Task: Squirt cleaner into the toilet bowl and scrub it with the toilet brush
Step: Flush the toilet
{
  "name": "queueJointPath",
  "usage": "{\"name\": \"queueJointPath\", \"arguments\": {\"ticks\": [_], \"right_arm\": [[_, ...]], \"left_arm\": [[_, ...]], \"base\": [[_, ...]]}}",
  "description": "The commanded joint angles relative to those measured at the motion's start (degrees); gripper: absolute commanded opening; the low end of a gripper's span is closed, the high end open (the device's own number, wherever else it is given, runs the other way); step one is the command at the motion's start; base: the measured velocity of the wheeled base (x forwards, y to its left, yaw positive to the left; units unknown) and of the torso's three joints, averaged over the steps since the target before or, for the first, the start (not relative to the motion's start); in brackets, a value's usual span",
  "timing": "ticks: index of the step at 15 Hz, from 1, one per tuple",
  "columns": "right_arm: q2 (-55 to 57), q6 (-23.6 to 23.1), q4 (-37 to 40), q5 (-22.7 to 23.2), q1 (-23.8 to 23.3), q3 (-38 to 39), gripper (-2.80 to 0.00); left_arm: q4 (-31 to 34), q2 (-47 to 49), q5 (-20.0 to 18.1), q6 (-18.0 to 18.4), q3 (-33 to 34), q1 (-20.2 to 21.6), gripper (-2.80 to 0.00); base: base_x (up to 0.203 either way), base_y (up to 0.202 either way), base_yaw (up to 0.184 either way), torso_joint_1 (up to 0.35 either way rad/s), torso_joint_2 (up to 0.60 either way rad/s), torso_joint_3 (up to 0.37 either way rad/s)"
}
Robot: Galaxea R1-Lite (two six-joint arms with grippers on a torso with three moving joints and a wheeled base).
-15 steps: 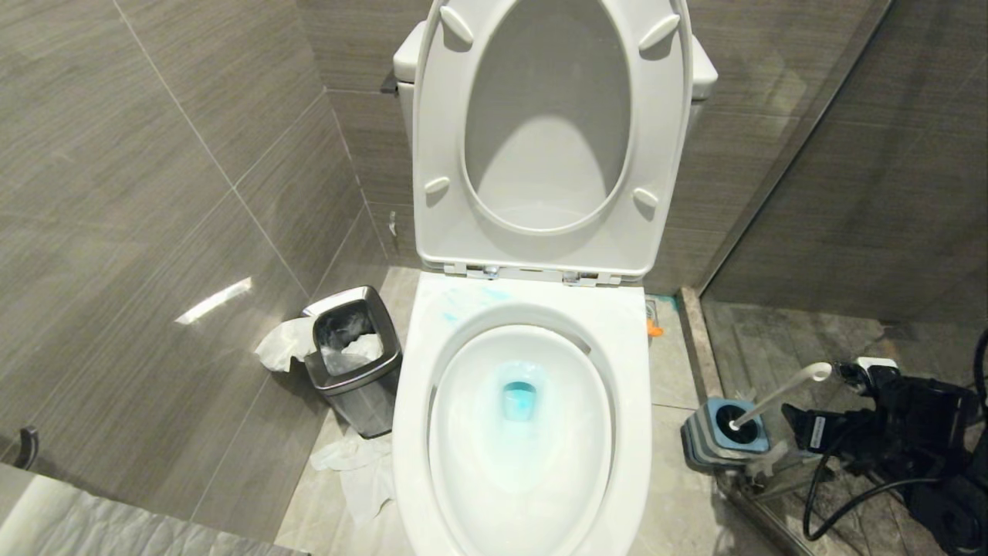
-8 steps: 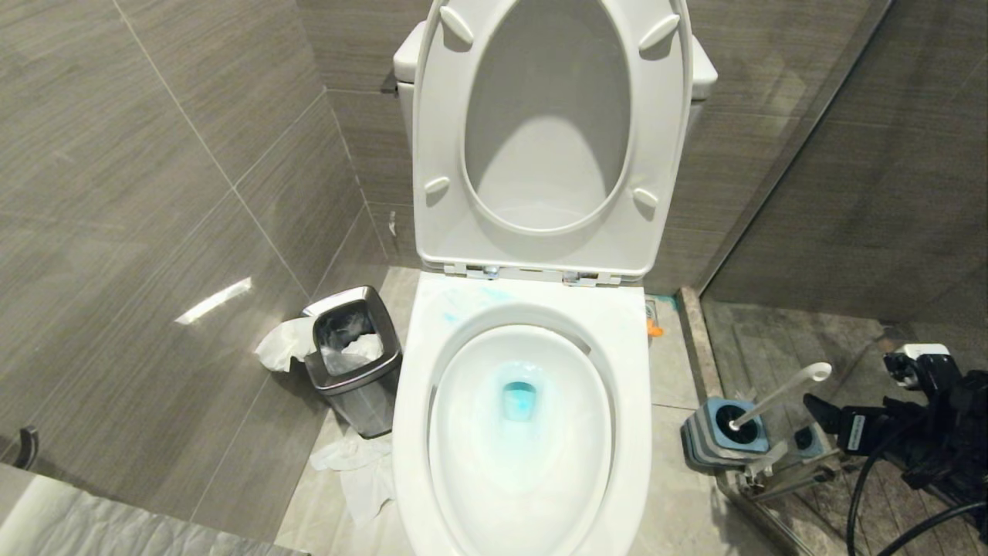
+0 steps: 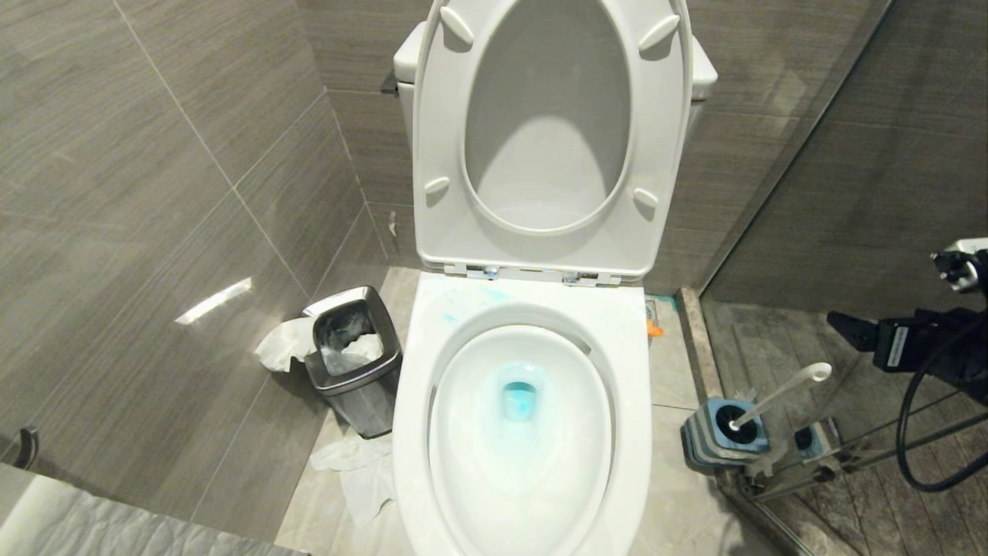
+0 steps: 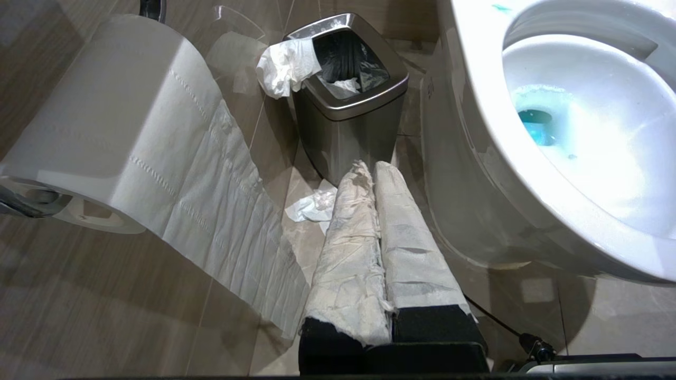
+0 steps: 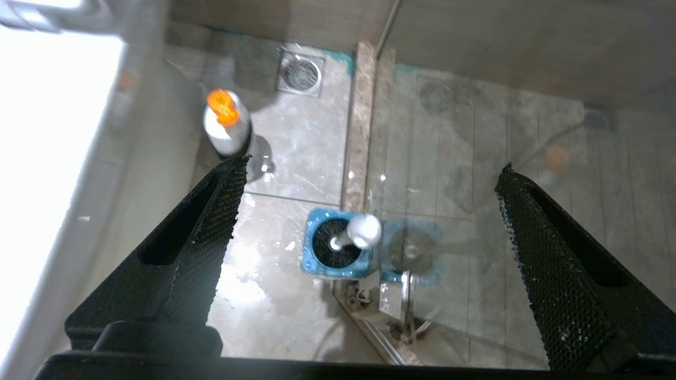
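1. The toilet bowl [image 3: 521, 432] fills the lower centre of the head view, its front edge cut off; turquoise cleaner [image 3: 519, 400] pools at the drain.
2. The right gripper [image 3: 849, 328] enters at the right edge, arm mostly out of frame, fingers spread wide and holding nothing.
3. The toilet brush [image 5: 348, 237] stands in its blue-topped holder against a glass panel, bristles hidden, open floor between it and the bowl.
4. The left gripper [image 4: 369, 174], its tissue-wrapped fingers pressed together, points at a steel waste bin [image 4: 348, 105].
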Motion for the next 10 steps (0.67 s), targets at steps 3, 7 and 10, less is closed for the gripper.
{"name": "queueJointPath", "arguments": {"ticks": [3, 7, 10], "right_arm": [[-6.02, -0.52, 12.96, 1.29, 0.02, -9.20, 0.00], [-7.42, -1.15, 14.23, 3.39, -0.02, -10.25, -2.80], [-10.21, -1.01, 17.49, 3.67, 0.01, -10.64, -2.80]], "left_arm": [[0.00, 0.09, -0.02, 0.01, 0.09, 0.00, -2.80], [0.00, 0.09, -0.02, 0.01, 0.09, 0.00, -2.80], [0.00, 0.09, -0.02, 0.01, 0.09, 0.00, -2.80]], "base": [[0.000, 0.000, 0.000, 0.000, 0.00, 0.000], [0.000, 0.000, 0.000, 0.000, 0.00, 0.000], [0.000, 0.000, 0.000, 0.000, 0.00, 0.000]]}}
